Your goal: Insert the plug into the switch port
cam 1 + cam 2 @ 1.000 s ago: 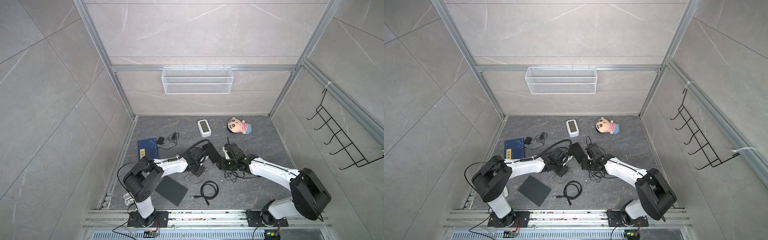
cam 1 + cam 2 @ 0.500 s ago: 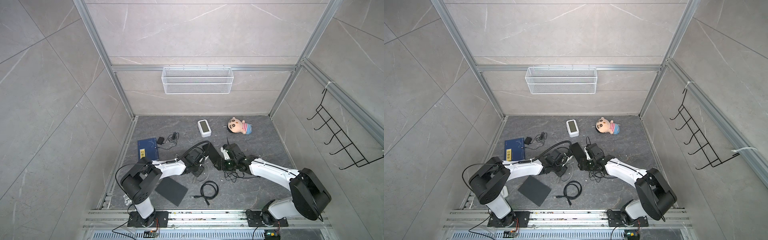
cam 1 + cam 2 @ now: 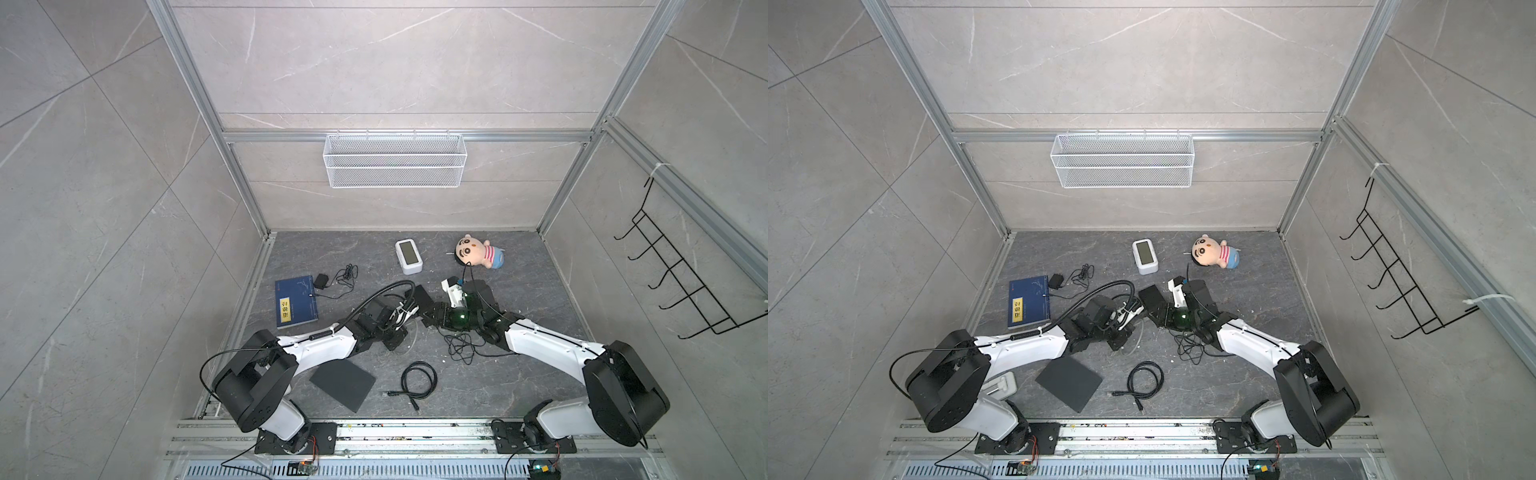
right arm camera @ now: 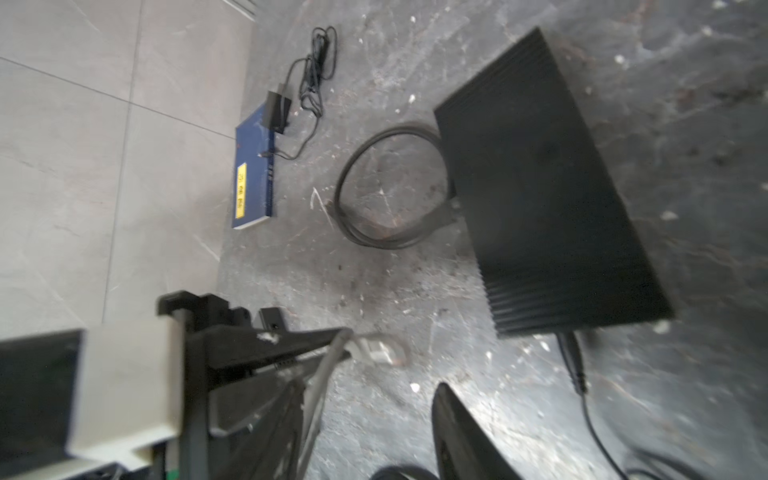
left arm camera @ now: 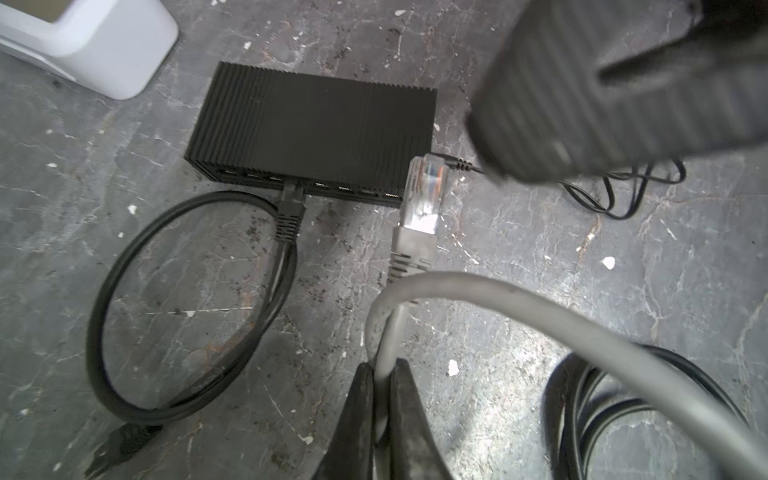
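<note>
The black ribbed switch [image 5: 316, 124] lies flat on the floor, its row of ports facing my left gripper [image 5: 382, 365]. That gripper is shut on the grey cable [image 5: 392, 328] a short way behind its clear plug [image 5: 424, 195]. The plug points at the right end of the port row, just short of it. A black cable [image 5: 291, 208] sits in a middle port. My right gripper [image 4: 368, 386] is open beside the switch [image 4: 540, 187], holding nothing, and the grey cable [image 4: 320, 386] runs past one of its fingers. In both top views the grippers meet at the switch [image 3: 422, 297].
A white clock [image 3: 408, 257] and a plush doll [image 3: 478, 253] lie behind the switch. A blue book [image 3: 296, 302] with a black adapter [image 3: 321, 281] is at the left. A coiled black cable [image 3: 417, 380], a dark pad [image 3: 343, 384] and a thin wire tangle [image 3: 461, 349] lie in front.
My left gripper has closed on the grey cable and shifted toward the switch. The right gripper has edged slightly toward the left one.
</note>
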### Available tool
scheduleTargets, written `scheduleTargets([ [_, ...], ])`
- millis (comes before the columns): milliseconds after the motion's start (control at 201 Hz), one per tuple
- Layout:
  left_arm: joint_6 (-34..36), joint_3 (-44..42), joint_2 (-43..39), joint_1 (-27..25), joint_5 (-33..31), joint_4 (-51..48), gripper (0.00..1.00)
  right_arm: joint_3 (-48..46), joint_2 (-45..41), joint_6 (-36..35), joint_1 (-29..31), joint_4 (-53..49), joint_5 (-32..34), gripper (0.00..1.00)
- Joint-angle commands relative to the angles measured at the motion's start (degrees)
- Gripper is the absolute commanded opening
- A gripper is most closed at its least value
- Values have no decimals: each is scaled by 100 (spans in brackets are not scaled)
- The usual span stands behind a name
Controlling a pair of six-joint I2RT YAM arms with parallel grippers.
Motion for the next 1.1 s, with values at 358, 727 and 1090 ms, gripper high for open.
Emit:
scheduleTargets([
  [358, 121, -158, -388, 15, 427, 475, 8, -27, 617, 416, -41, 490, -183, 32],
  [727, -120, -90, -238, 100, 271, 467, 25, -111, 544, 531, -40, 579, -382, 13],
  [1090, -262, -89, -138, 98, 649, 921, 41, -74, 689, 743, -40, 609, -526, 11],
])
